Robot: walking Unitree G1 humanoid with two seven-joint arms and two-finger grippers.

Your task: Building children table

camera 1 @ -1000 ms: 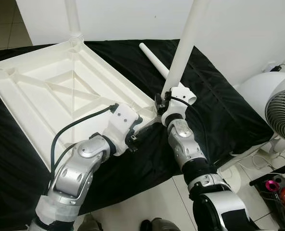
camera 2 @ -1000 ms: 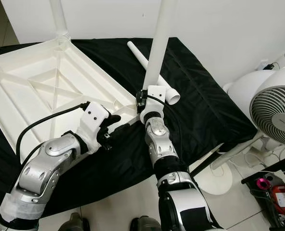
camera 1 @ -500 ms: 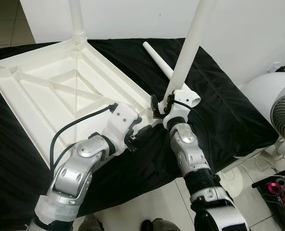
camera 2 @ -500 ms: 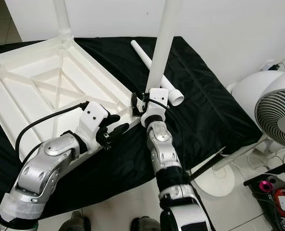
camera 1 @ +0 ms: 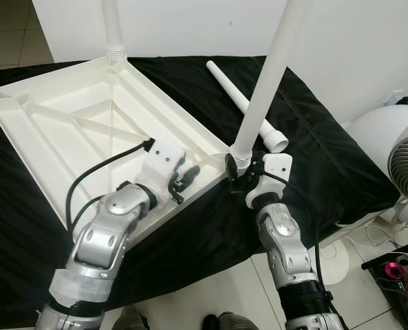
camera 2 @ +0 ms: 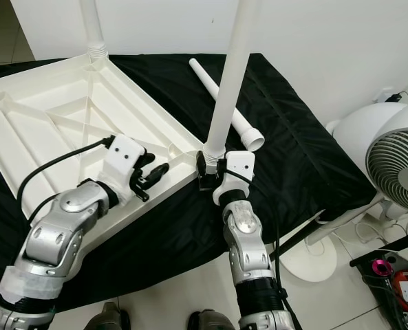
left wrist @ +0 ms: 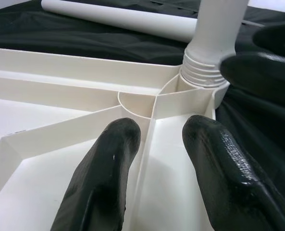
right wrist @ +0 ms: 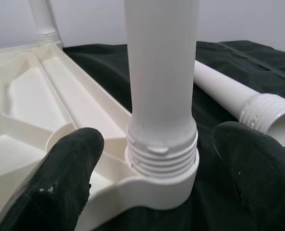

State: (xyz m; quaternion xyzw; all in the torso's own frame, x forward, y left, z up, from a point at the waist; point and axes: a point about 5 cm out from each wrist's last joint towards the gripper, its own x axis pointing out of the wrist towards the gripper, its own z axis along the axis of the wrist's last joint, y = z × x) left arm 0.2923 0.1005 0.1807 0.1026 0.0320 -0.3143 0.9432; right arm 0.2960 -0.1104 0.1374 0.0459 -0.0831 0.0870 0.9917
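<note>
The white tabletop lies upside down on a black cloth. A white leg stands upright in its near corner socket, with the threads showing at the base. My right gripper is open, one finger on each side of the leg's base and a gap on both sides. My left gripper is open over the tabletop's underside just left of that corner, its fingers straddling a rib. Two more legs stand in the far corners. A loose leg lies on the cloth behind.
A white fan and its round base stand to the right on the tiled floor, with a pink object and cables near it. A white wall runs behind. The cloth's front edge ends just before my feet.
The right gripper has drawn back a little at the leg's base and let go. The leg stands about as straight as before. The left gripper has moved from the table's edge onto its underside.
</note>
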